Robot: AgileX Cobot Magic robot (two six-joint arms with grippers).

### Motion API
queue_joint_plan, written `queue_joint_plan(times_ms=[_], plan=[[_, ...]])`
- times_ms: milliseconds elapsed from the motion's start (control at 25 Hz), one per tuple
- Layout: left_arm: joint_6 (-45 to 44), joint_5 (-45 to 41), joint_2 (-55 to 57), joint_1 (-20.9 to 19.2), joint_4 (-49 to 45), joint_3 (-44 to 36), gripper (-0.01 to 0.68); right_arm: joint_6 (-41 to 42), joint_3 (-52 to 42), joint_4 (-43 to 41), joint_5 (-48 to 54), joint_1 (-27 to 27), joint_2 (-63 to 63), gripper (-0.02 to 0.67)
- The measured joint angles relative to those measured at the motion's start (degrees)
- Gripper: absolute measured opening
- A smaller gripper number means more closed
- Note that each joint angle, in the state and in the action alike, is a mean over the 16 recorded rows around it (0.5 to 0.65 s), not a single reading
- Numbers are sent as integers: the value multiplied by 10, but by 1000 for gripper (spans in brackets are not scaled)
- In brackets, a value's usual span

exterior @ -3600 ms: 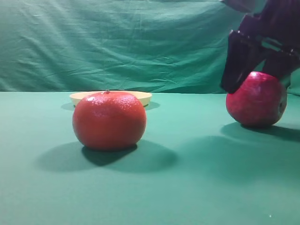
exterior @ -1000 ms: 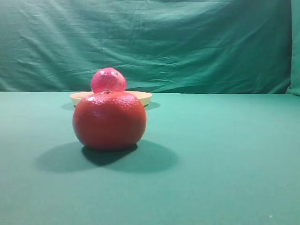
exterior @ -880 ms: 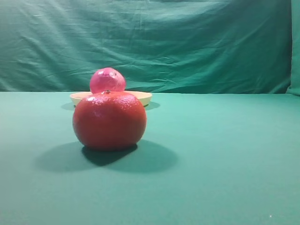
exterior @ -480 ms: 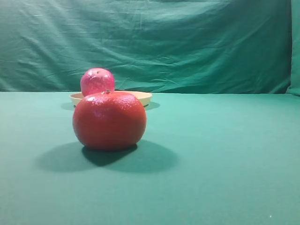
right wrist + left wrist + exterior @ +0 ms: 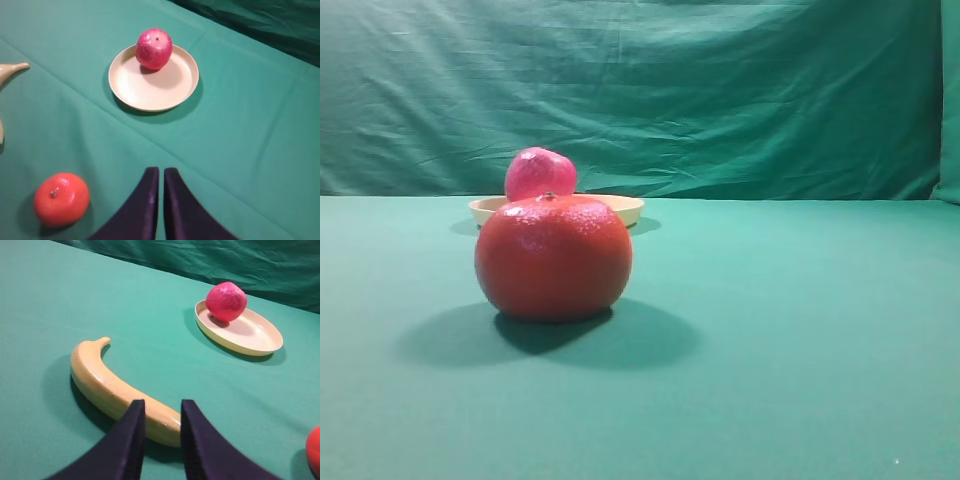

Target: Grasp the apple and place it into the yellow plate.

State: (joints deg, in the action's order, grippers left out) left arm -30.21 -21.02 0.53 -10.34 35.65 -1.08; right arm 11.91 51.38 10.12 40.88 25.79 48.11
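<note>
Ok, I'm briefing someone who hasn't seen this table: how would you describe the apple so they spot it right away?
Start from the green cloth and find the pale yellow plate, the only dish on it. The apple sits inside, against the rim rather than in the middle. It is glossy pink-red with a paler patch, unlike the tomato-like red fruit and the banana, both lying on the cloth away from the plate.

the exterior view sits low, near the tabletop, facing the backdrop. my wrist cameras look down from higher up; all share the yellow plate, toward twelve o'clock only in the right wrist view.
</note>
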Motion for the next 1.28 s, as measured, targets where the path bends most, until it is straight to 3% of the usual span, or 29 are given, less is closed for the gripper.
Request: queue_joint_plan(times_ms=[560, 880, 1280], plan=[[0, 0, 0, 0, 0, 0, 157, -6, -69, -18, 1, -17, -121, 0], [0, 0, 0, 0, 0, 0, 157, -21, -147, -26, -78, -81, -194, 0], [0, 0, 0, 0, 0, 0, 157, -30, -320, -26, -163, -170, -345, 0]])
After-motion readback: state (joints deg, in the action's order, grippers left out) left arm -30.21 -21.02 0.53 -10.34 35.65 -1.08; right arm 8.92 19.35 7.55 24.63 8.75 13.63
